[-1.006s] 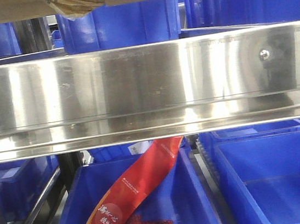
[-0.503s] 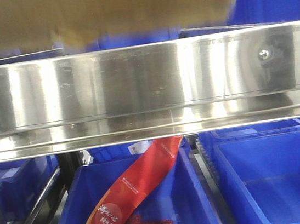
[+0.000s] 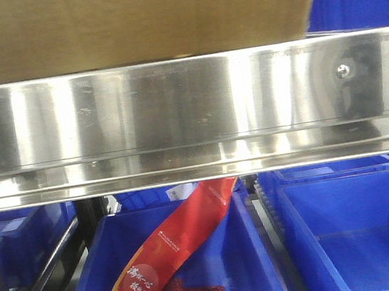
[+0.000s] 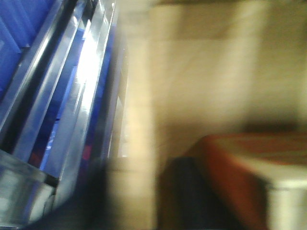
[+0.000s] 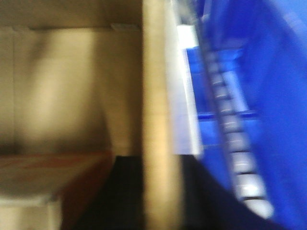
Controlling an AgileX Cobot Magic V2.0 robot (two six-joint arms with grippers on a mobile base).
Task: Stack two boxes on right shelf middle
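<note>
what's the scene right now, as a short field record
box: cardboard box fills the top of the front view, lower edge at the rail's top
shelf: steel shelf rail spans the frame
below: blue bin on the right, red packet in the left bin
hands: wrist views blurred, state unclear

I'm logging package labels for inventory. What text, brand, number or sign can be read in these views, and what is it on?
Long red printed packet lying in the lower blue plastic bin: gold Chinese characters and a line of small white print, all too small and blurred to read.
Tan cardboard box above the shiny steel shelf rail: no print visible.
Both wrist views: motion-blurred, nothing legible.
</note>
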